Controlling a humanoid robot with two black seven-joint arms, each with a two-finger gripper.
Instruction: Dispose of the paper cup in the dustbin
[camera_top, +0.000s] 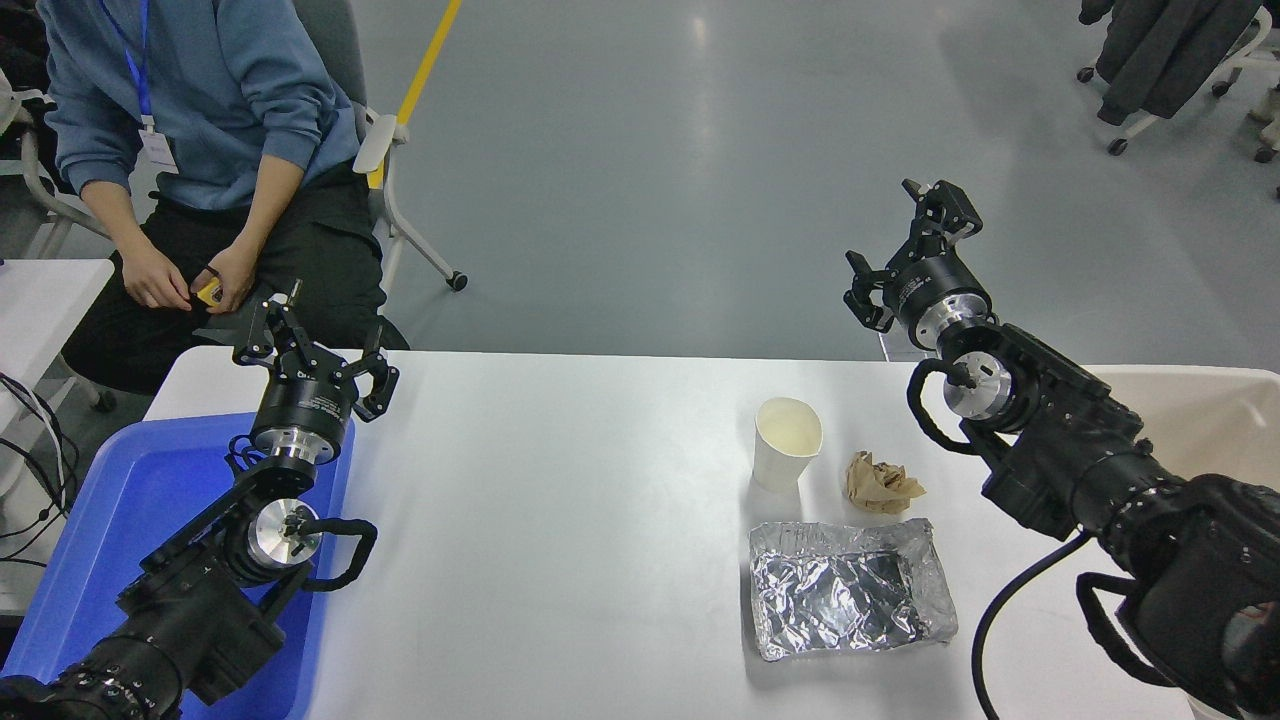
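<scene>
Head view gives you the white table (560, 520), the beige dustbin (1200, 410) at its right edge behind your right arm, and the paper cup (787, 442) upright beside a brown paper wad (882, 483) and foil tray (850, 588). A careless reach could topple the light cup. Right gripper (905, 250) hovers raised past the table's far edge, jaws spread and empty; left gripper (318, 350) sits parked over the blue tray (130, 520), also spread.

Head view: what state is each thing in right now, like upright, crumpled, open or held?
paper cup: upright on the table, mouth up, not held.
brown paper wad: crumpled, lying right of the cup.
foil tray: crinkled, lying flat.
dustbin: open-topped, at the table's right edge.
blue tray: under the left arm.
left pincer: open, holding nothing.
right pincer: open, raised beyond the table's far edge.
</scene>
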